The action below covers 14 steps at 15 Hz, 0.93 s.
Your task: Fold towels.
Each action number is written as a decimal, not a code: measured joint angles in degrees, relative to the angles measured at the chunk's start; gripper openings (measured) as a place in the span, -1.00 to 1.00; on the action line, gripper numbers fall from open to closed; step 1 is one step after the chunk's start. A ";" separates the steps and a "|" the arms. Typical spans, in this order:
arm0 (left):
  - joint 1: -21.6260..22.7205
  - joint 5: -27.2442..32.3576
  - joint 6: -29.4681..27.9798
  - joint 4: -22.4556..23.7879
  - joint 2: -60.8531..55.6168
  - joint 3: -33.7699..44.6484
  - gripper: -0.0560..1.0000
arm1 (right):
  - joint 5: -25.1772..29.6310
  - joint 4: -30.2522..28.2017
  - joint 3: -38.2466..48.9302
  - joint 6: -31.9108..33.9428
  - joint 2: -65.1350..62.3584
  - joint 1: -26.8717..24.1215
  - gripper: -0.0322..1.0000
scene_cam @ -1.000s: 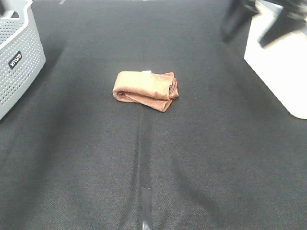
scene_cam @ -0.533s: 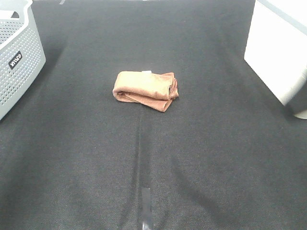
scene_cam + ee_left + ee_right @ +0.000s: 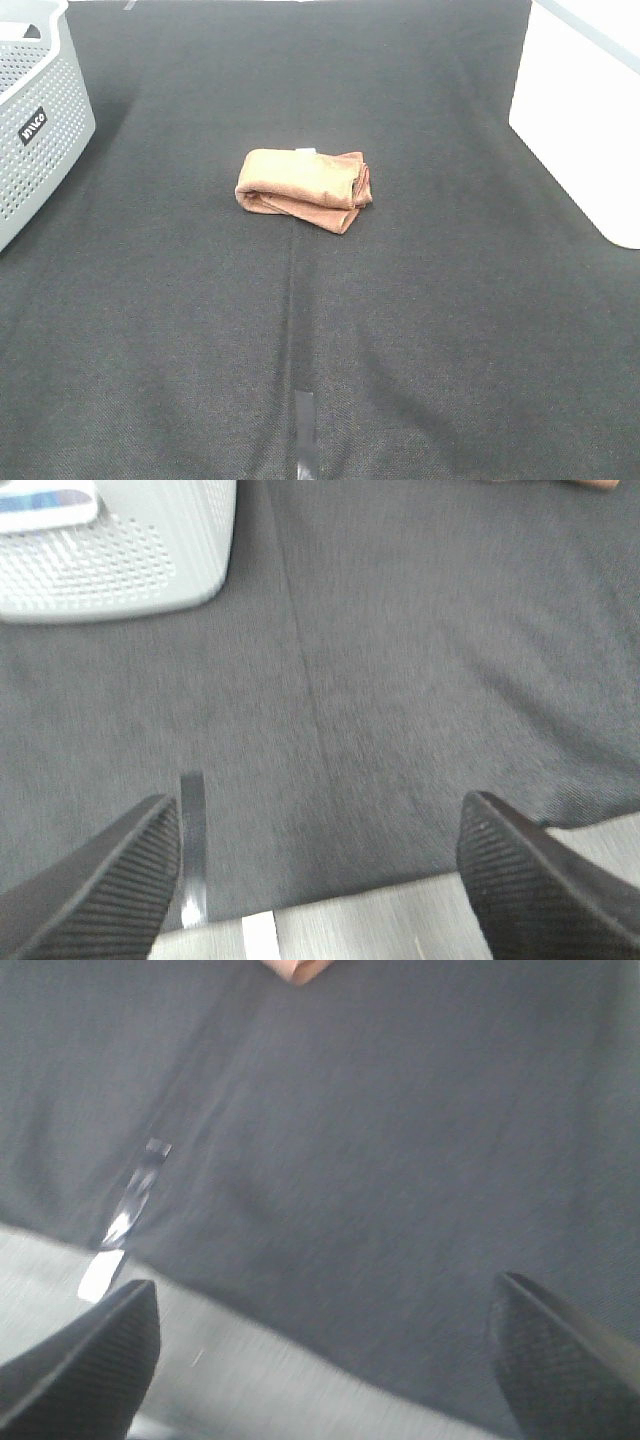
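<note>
The reddish-brown towel [image 3: 305, 188] lies folded into a small bundle at the middle of the black cloth, with a small white tag [image 3: 306, 151] on its far edge. A corner of it shows in the right wrist view [image 3: 297, 970]. Neither arm appears in the exterior high view. My left gripper [image 3: 320, 880] is open and empty over the cloth's near edge. My right gripper [image 3: 325, 1350] is open and empty, also over the near edge of the cloth.
A grey perforated basket [image 3: 35, 110] stands at the far left; it also shows in the left wrist view [image 3: 120, 550]. A white box [image 3: 585, 110] stands at the far right. A strip of tape [image 3: 304, 420] marks the cloth's front centre.
The right arm, blurred over the white box one second ago, has pulled out of the exterior high view. The towel has not moved.
</note>
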 joint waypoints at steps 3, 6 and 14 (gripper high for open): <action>0.00 -0.34 4.01 -2.01 -5.33 2.23 0.50 | -0.11 -4.58 2.86 0.29 -7.96 0.00 0.68; 0.00 -5.10 8.42 -7.05 -5.39 3.21 0.50 | -1.66 -8.59 4.41 4.24 -9.11 0.00 0.68; 0.00 -9.11 11.86 -10.26 -5.39 5.10 0.50 | -1.72 -8.82 4.41 4.93 -9.11 0.00 0.68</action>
